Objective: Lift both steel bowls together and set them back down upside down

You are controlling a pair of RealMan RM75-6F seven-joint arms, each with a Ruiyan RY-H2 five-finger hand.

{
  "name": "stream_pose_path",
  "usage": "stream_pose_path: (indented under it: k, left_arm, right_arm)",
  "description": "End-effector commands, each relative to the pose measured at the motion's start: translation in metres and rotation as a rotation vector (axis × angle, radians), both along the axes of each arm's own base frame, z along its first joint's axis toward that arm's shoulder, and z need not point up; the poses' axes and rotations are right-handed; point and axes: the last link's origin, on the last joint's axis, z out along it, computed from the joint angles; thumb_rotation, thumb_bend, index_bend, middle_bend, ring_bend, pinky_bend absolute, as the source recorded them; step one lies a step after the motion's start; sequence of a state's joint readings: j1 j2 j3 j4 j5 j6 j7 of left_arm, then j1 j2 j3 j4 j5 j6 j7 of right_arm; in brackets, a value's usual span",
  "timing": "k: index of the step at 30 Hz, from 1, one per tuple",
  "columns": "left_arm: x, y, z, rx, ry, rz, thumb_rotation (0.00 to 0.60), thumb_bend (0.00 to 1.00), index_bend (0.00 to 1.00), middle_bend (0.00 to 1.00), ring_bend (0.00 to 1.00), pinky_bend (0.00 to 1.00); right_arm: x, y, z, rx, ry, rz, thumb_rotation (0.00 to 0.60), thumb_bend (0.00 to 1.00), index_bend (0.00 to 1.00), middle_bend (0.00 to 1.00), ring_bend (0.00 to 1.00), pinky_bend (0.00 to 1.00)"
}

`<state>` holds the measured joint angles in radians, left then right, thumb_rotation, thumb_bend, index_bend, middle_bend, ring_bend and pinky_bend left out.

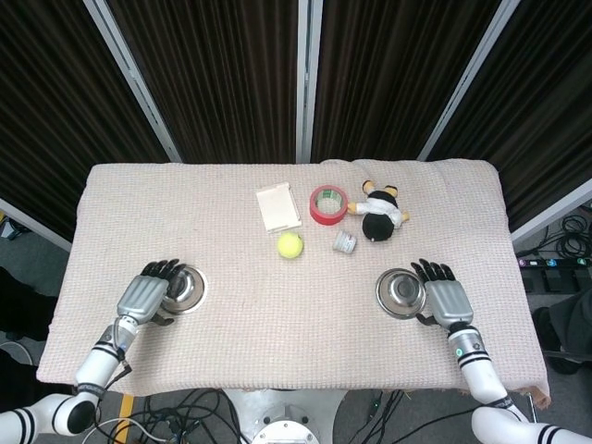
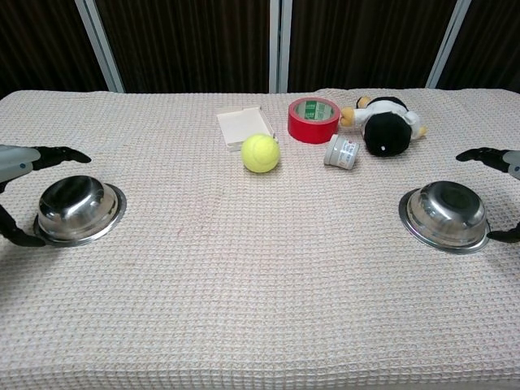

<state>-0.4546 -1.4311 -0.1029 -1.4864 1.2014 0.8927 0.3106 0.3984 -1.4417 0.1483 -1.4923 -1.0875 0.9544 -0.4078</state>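
Note:
Two steel bowls sit upside down on the beige cloth. The left bowl [image 1: 184, 288] [image 2: 78, 209] is near the table's left side, the right bowl [image 1: 400, 292] [image 2: 446, 214] near its right side. My left hand [image 1: 143, 295] [image 2: 18, 191] is open beside the left bowl's outer rim, fingers spread around it. My right hand [image 1: 445, 298] [image 2: 497, 191] is open beside the right bowl's outer rim in the same way. Neither hand is closed around a bowl; whether the fingers touch the rims I cannot tell.
At the back middle lie a white box [image 1: 277, 206], a red tape roll [image 1: 326, 203], a yellow tennis ball [image 1: 289, 244], a small white jar [image 1: 344, 242] and a black plush toy [image 1: 379, 213]. The table [image 1: 296, 351] edges run close behind both hands.

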Motion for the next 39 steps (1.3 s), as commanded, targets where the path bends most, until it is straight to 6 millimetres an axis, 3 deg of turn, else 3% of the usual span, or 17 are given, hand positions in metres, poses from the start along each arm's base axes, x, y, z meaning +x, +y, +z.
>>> stream_pose_path:
  k: [1, 10, 15, 21, 39]
  left_arm:
    - [-0.001, 0.006, -0.003, -0.024, -0.009, 0.02, 0.6, 0.0, 0.07, 0.03, 0.0, 0.14]
    - [-0.002, 0.018, -0.008, -0.036, -0.024, 0.033, 0.6, 0.0, 0.09, 0.05, 0.0, 0.15]
    - [0.0, 0.021, -0.009, -0.05, -0.029, 0.035, 0.6, 0.0, 0.11, 0.06, 0.0, 0.17]
    - [0.001, 0.023, -0.013, -0.064, -0.039, 0.042, 0.6, 0.04, 0.12, 0.08, 0.0, 0.2]
    - [-0.001, 0.028, -0.019, -0.113, -0.041, 0.074, 0.6, 0.06, 0.14, 0.1, 0.0, 0.24]
  right_arm:
    - [0.005, -0.006, -0.009, 0.029, 0.009, 0.005, 0.6, 0.12, 0.0, 0.0, 0.0, 0.0]
    - [0.02, -0.018, -0.026, 0.081, -0.008, 0.012, 0.6, 0.13, 0.0, 0.0, 0.0, 0.0]
    - [0.022, -0.018, -0.02, 0.09, -0.079, -0.01, 0.6, 0.14, 0.0, 0.0, 0.0, 0.0]
    - [0.02, -0.021, -0.016, 0.09, -0.047, 0.003, 0.6, 0.22, 0.0, 0.02, 0.0, 0.02]
    - [0.02, -0.028, -0.025, 0.189, 0.0, -0.065, 0.6, 0.23, 0.0, 0.02, 0.0, 0.06]
